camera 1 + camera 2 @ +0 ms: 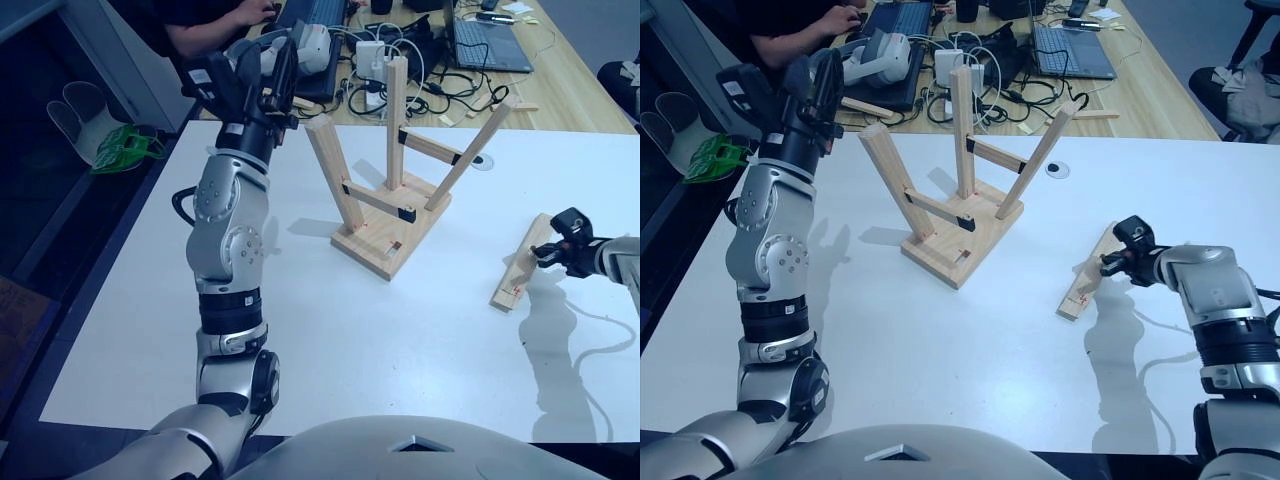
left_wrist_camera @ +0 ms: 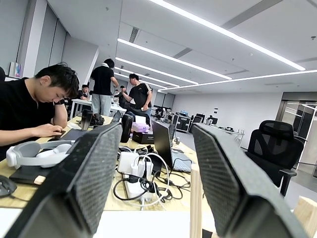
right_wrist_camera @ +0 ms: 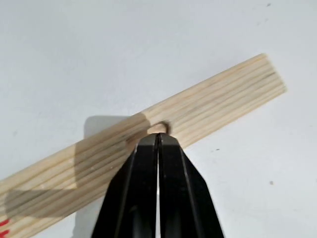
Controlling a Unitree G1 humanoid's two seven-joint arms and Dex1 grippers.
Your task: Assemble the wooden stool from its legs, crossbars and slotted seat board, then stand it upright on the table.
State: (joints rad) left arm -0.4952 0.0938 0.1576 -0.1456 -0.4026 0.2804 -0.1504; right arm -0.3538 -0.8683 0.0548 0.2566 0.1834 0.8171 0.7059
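The wooden stool stands upside down mid-table, its seat board (image 1: 385, 247) flat on the white table (image 1: 330, 340). Three legs (image 1: 335, 175) point upward, joined by crossbars (image 1: 378, 203). A loose leg (image 1: 518, 268) lies flat to the right. My right gripper (image 1: 545, 255) is shut, its tips (image 3: 158, 136) resting on that leg (image 3: 213, 104) at a small slot in the middle of its upper face. My left gripper (image 1: 272, 62) is raised high over the table's far left corner, open, with nothing between its fingers (image 2: 94, 168).
Behind the table runs a wooden desk (image 1: 560, 90) with laptops, a tangle of cables (image 1: 370, 60) and a white VR headset, and a person sits at it. A round grommet (image 1: 482, 160) sits in the table near the stool. The near half of the table is bare.
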